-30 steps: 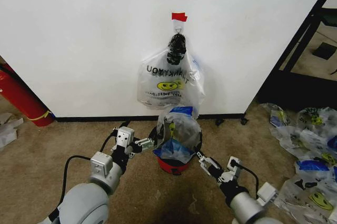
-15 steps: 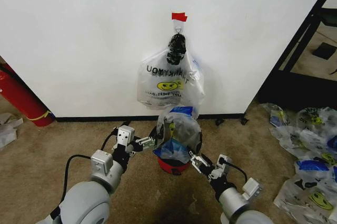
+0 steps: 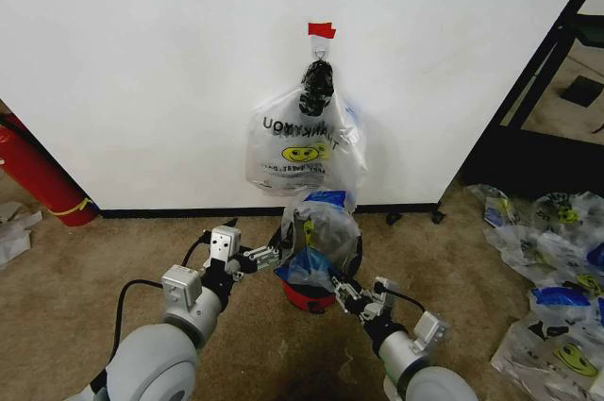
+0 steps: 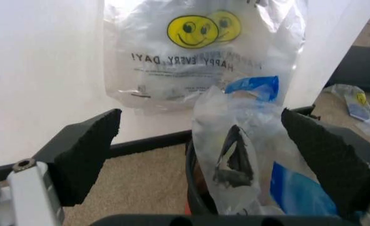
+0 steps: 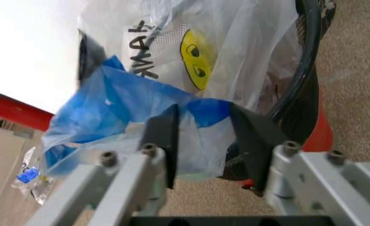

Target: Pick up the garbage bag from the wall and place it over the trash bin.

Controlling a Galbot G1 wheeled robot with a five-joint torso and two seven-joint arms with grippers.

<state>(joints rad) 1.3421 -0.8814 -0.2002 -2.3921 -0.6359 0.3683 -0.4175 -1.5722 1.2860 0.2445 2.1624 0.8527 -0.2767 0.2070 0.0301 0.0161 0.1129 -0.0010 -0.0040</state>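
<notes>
The trash bin stands on the carpet below the wall, dark-sided with a red base. The garbage bag, clear with a smiley and blue patches, sits bunched in and above the bin. My left gripper hovers open just left of the bin; its wrist view has the bag and bin rim ahead between the wide pads. My right gripper is at the bin's front right, fingers partly apart around a blue fold of the bag.
A thick bundle of like bags hangs by a black knot from the hook under red tape. A red cylinder leans at left. A black shelf frame and a heap of bags lie right.
The right gripper has moved left and down, from beside the bin to the bag's blue fold at the rim. The left gripper has stayed in place.
</notes>
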